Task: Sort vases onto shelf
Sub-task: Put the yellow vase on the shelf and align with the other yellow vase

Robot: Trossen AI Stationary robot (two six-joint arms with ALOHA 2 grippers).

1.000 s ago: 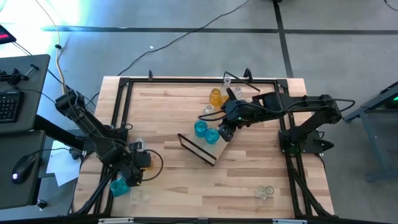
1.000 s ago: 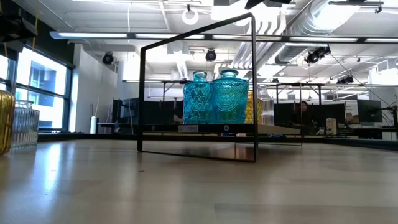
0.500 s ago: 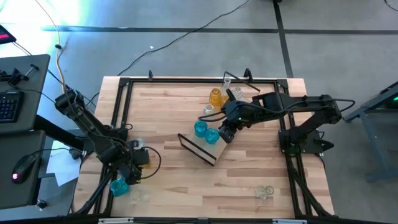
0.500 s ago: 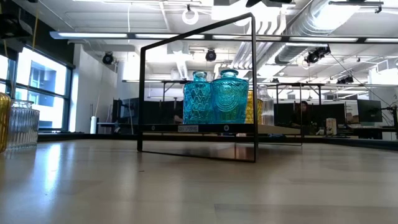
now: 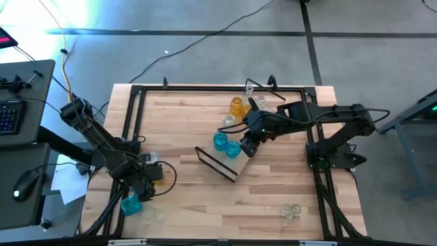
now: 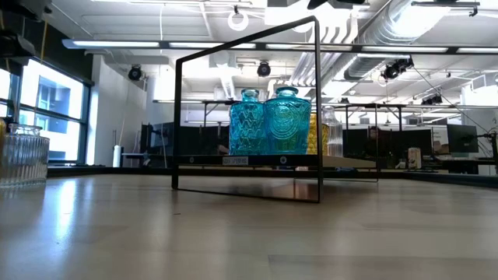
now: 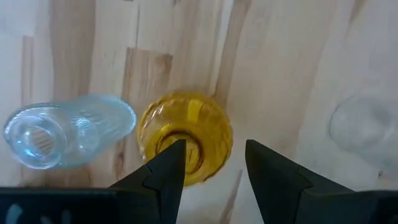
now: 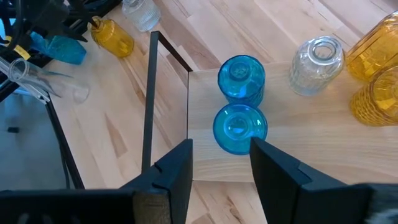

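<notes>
Near table's front-left corner, left gripper (image 7: pixel 208 171) hangs over an amber vase (image 7: pixel 185 137), fingers spread either side — lined up for a grab, nothing held. Right gripper (image 8: pixel 221 165) hovers unclenched, empty, above the shelf (image 8: pixel 292 134) — two teal vases (image 8: pixel 240 102) stand there.

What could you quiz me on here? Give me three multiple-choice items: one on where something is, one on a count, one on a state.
1. Where do the teal vases stand?
A. on the shelf
B. on the floor
C. on a keyboard

2. How many teal vases stand on the shelf?
A. none
B. two
C. five

3. How is the left claw?
A. shut on a clear vase
B. open above the amber vase
C. out of sight

Answers:
1 A: both rest on the light board.
2 B: two sit side by side.
3 B: its fingers are apart over the amber vase, holding nothing.
</notes>
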